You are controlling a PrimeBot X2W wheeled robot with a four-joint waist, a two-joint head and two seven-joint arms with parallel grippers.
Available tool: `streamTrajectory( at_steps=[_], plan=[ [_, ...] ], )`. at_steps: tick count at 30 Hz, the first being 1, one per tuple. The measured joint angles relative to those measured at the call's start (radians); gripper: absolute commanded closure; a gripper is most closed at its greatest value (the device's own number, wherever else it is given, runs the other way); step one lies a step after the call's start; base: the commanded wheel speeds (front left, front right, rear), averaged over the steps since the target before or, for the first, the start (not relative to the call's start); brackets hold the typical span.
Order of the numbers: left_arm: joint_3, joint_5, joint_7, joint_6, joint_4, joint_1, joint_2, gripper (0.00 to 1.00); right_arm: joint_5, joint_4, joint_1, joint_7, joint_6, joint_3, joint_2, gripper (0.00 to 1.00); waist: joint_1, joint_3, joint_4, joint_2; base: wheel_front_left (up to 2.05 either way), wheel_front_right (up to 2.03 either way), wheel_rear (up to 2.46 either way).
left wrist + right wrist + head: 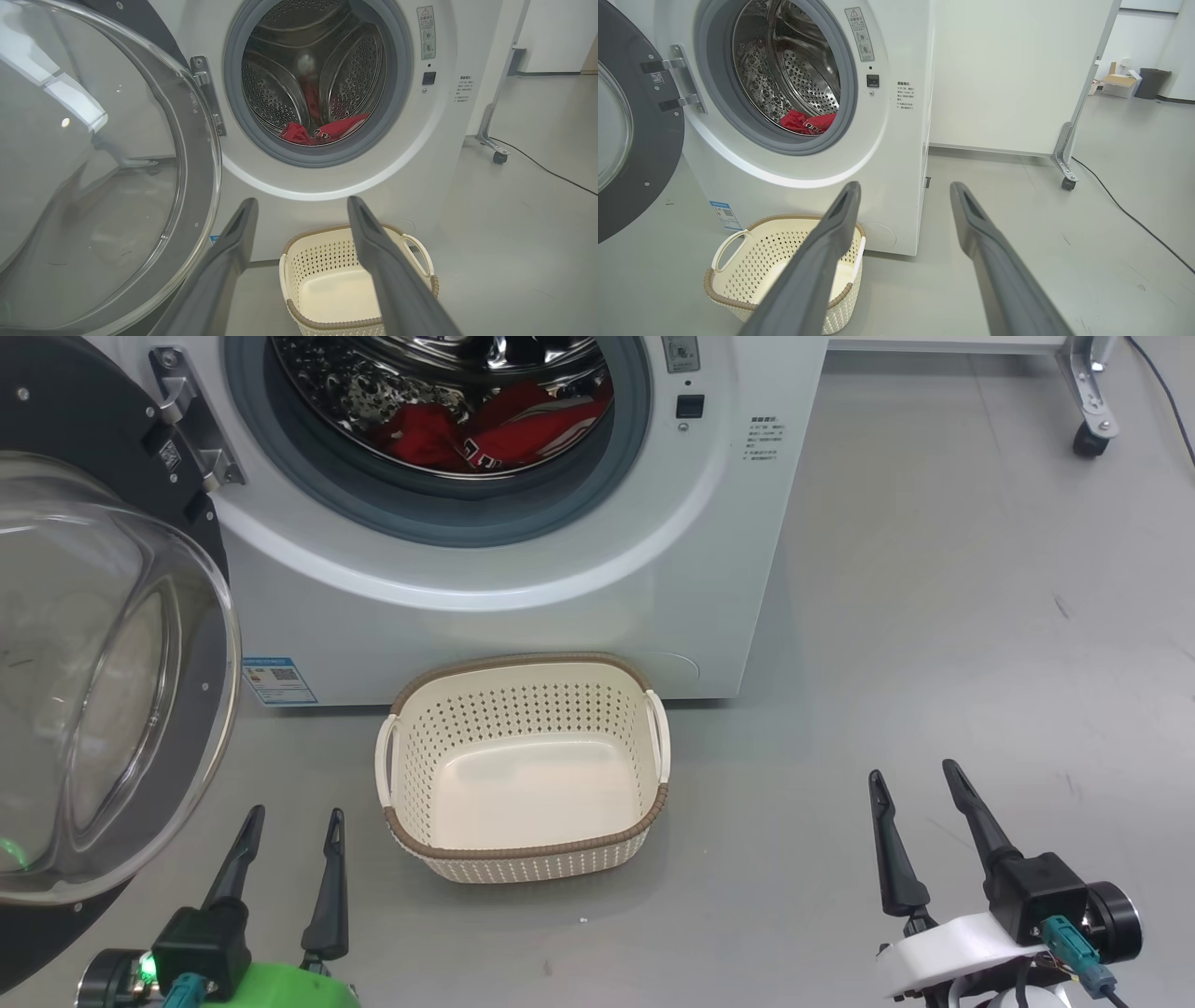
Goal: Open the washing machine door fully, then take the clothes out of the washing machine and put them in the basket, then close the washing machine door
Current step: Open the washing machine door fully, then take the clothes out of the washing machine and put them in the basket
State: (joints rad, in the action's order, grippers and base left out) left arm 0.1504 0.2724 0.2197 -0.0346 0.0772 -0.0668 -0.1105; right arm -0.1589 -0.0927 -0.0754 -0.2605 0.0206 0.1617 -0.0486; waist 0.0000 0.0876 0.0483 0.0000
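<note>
The washing machine (523,569) stands ahead with its door (103,691) swung wide to the left, glass bowl bulging toward me. Red clothes (485,434) lie at the bottom of the steel drum, also seen as clothes (322,133) and clothes (808,122). The cream basket (411,835) sits on the floor in front of the machine with nothing in it. My left gripper (294,817) is open at the lower left, beside the door's rim and left of the basket. My right gripper (915,779) is open at the lower right, well apart from the basket.
A wheeled frame leg (1088,406) stands at the far right with a black cable (1125,210) trailing over the grey floor. A white partition wall (1008,70) runs behind the machine. Open floor lies to the right of the basket.
</note>
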Motion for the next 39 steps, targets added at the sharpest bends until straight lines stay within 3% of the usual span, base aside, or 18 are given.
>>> streamTrajectory(
  at_steps=[39],
  plan=[
    [0.023, -0.003, -0.042, -0.013, -0.039, 0.0, 0.001, 0.0, -0.008, 0.022, -0.021, 0.0, 0.009, 0.001, 0.003, 0.0, 0.0, -0.003, -0.01, 0.0, 0.04, -0.04, 0.0]
  ],
)
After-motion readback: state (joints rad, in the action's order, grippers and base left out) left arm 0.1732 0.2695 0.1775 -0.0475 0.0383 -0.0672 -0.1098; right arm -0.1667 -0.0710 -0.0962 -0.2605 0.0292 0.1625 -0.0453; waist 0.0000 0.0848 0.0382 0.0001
